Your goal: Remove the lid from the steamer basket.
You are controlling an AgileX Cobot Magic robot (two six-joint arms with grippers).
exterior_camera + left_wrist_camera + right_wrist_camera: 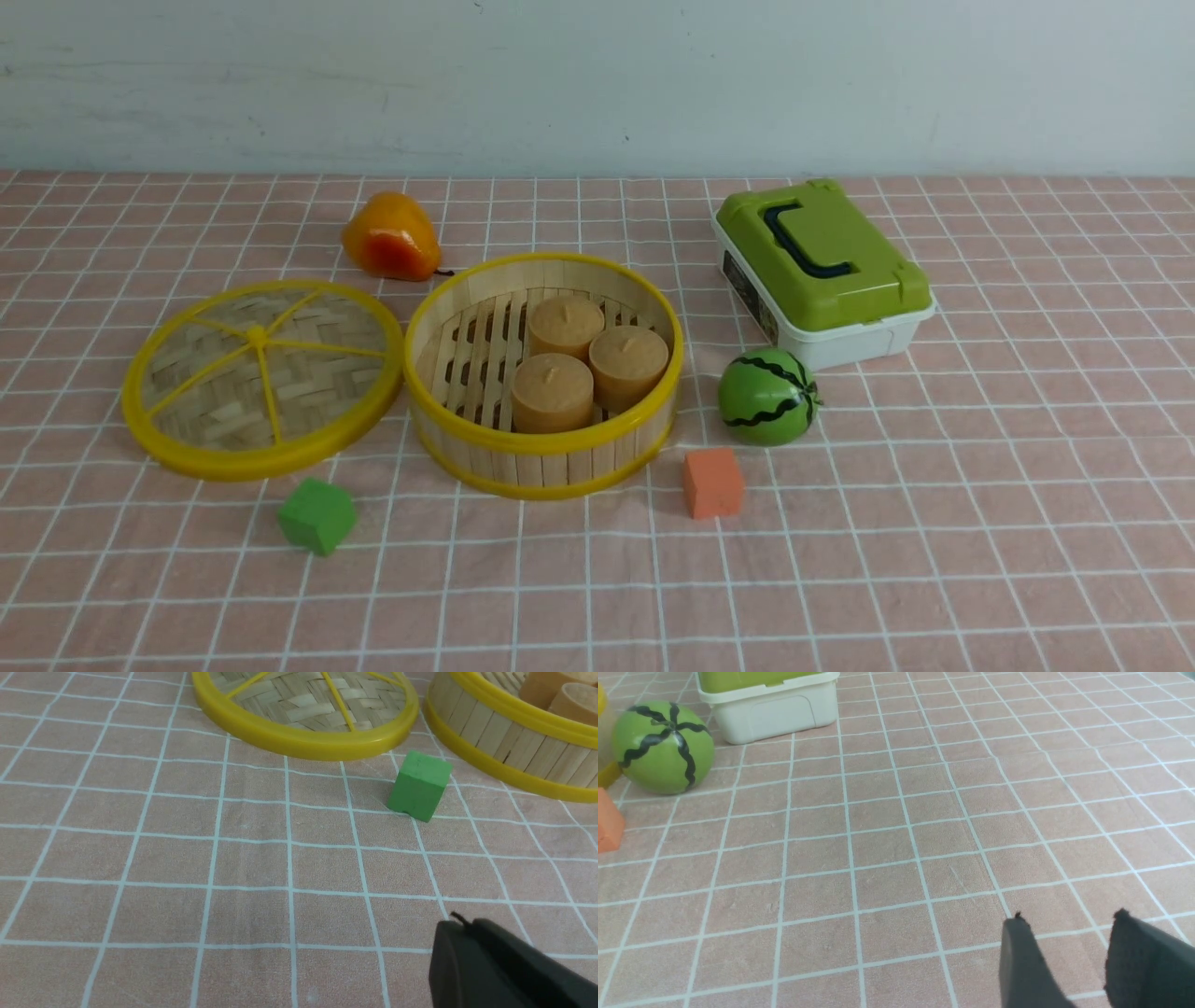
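The lid [264,378], a woven bamboo disc with a yellow rim and spokes, lies flat on the cloth to the left of the steamer basket [544,448], touching or nearly touching it. The basket stands open with three tan cakes [586,364] inside. Neither gripper shows in the front view. In the left wrist view my left gripper [460,926] is shut and empty, low over the cloth, short of the lid [303,718] and basket [509,742]. In the right wrist view my right gripper [1069,919] is open and empty over bare cloth.
A green cube [317,515] sits in front of the lid and an orange cube [712,483] right of the basket. A toy watermelon [768,396], a white box with a green lid [822,271] and an orange pear [390,238] stand around the basket.
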